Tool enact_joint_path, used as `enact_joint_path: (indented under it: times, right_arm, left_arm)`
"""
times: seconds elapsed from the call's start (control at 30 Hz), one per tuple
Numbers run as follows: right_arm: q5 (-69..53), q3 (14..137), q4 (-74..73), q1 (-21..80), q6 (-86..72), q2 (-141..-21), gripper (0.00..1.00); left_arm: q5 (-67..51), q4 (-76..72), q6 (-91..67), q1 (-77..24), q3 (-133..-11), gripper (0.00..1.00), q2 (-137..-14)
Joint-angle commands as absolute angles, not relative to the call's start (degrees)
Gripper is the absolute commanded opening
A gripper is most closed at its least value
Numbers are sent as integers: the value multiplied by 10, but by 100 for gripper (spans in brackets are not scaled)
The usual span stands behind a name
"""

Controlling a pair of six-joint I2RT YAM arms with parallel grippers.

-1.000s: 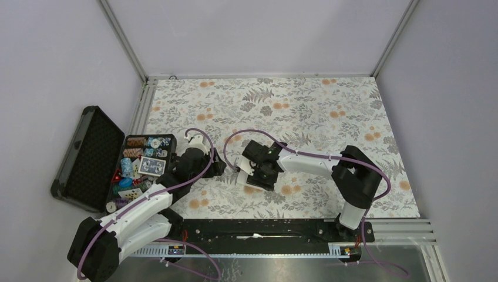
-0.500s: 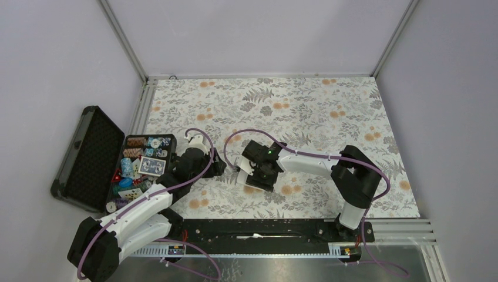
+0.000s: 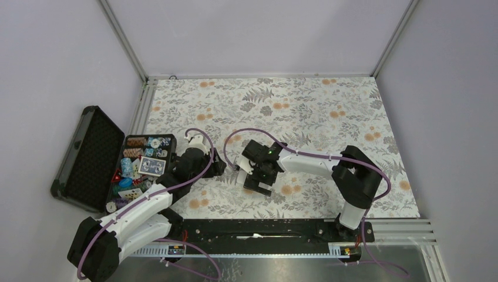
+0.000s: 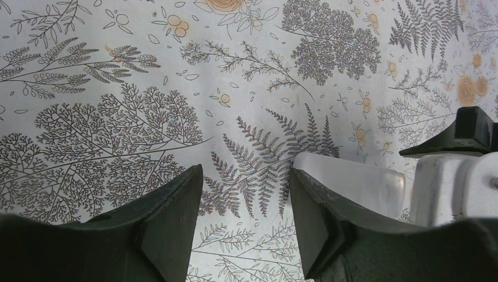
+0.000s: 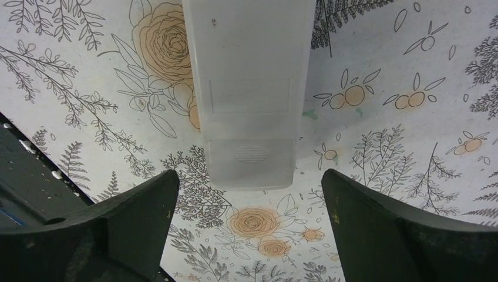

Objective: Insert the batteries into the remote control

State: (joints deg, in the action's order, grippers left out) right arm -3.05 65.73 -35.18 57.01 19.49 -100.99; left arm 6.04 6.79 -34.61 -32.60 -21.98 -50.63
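The flowered worktop (image 3: 305, 106) carries little in its middle. An open black case (image 3: 88, 155) sits off its 9 o'clock edge, with poker chips (image 3: 138, 155) and cards packed into the tray.

Both arms reach in from 6 o'clock and meet just short of the centre. The right gripper (image 5: 249, 176) hangs over the remote control (image 5: 249, 88) with its fingers spread wide, one on each side of the handset and touching neither edge. The left gripper (image 4: 245, 176) waits close at the remote's 9 o'clock side. It is partly spread, with only bare cloth between its fingers.

The remote lies flat on its face, plain white back upward, so nothing holds it. The bay cover, marked by a small ridged patch near the end nearest the right wrist camera, looks to be in place.

The batteries show in no view. Whether they lie among the clutter in the case cannot be told.

The step in hand seems to be readying the remote, with loading not yet begun. The next move probably calls for one gripper to steady the handset while the other pushes the ridged patch to slide the cover off. The cells then have to be found and fetched.
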Motion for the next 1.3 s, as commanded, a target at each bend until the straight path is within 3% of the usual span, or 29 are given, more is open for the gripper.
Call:
enact_joint_path:
  times: [0.0, 0.17, 0.47, 0.97, 1.2, 1.27]
  right_arm:
    - [-27, 649, -338, 577, 188, -965, 100]
    - [-22, 619, -316, 577, 172, -920, 100]
    - [99, 565, -273, 577, 40, -806, 100]
    - [154, 447, -190, 575, -238, -668, 100]
    - [138, 424, -166, 574, -300, -664, 86]
    - [142, 420, -162, 572, -317, -670, 81]
  left_arm:
    - [57, 43, -350, -323, -218, 60, -508]
    - [54, 39, -349, -323, -217, 60, -512]
    - [17, 9, -351, -323, -217, 60, -548]
    - [-139, -105, -364, -324, -226, 61, -689]
    - [-198, -151, -381, -325, -237, 58, -764]
    - [-207, -157, -383, -325, -239, 53, -775]
